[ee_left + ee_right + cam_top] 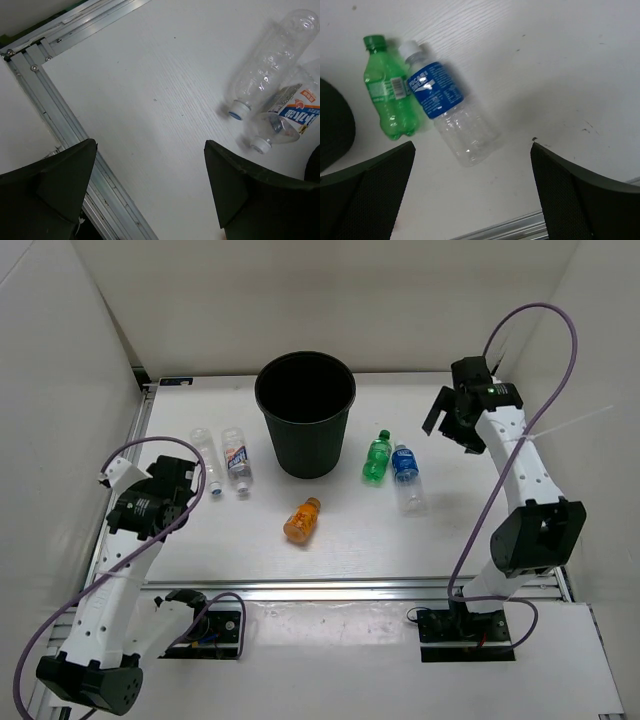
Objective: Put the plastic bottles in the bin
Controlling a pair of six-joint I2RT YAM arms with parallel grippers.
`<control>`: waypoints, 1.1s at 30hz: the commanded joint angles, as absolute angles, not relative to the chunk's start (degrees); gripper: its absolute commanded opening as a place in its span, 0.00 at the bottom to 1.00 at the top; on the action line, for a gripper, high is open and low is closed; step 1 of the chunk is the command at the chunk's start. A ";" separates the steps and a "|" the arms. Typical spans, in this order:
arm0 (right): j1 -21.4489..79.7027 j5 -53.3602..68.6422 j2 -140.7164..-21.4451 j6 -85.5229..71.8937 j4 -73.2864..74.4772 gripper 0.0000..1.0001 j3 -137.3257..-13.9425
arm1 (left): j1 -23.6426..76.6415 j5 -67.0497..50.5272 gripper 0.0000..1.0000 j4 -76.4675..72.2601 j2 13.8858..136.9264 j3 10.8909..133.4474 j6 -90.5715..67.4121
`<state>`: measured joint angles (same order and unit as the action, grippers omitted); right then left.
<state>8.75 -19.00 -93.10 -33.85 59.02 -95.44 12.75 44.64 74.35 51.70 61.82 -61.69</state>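
The left gripper and right gripper are wide open, holding nothing. Five small plastic bottles lie around the tall black plastic bin.

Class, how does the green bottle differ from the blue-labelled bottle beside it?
The green bottle is tinted green with a green cap; the blue-labelled bottle is clear with a white cap. The blue-labelled bottle is longer than the green bottle. Both lie flat, side by side.

My left claw and right claw are black, as is the bin. I see a green bottle, a blue-labelled bottle with a white cap, an orange bottle, a clear bottle, and a white-labelled bottle printed blue and red. The bench is white.
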 commanded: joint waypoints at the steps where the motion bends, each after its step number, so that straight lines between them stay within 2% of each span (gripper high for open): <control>1: 8.87 -6.43 -96.50 -22.95 56.06 1.00 -94.75 | 14.84 45.44 1.00 73.48 50.10 60.56 -59.85; 6: 9.93 5.51 -96.86 -16.54 51.61 1.00 -88.79 | 16.87 47.55 1.00 73.48 48.87 57.84 -58.01; 10: 10.55 6.15 -98.52 -16.00 48.25 1.00 -83.77 | 17.49 48.16 1.00 74.09 48.87 57.83 -57.48; 24: 8.09 6.75 -113.99 -14.77 47.20 1.00 -81.92 | 18.02 48.16 1.00 75.84 50.00 58.36 -55.72; 26: 7.21 7.56 -114.70 -14.77 47.20 0.92 -79.72 | 18.02 50.96 1.00 75.85 50.01 58.36 -56.24; 27: 6.42 8.08 -114.70 -14.77 47.20 0.83 -78.93 | 18.02 52.02 1.00 75.85 50.53 58.36 -57.38; 33: 2.29 9.49 -112.24 -14.15 46.67 0.46 -77.78 | 17.49 52.82 1.00 76.38 51.85 56.61 -60.81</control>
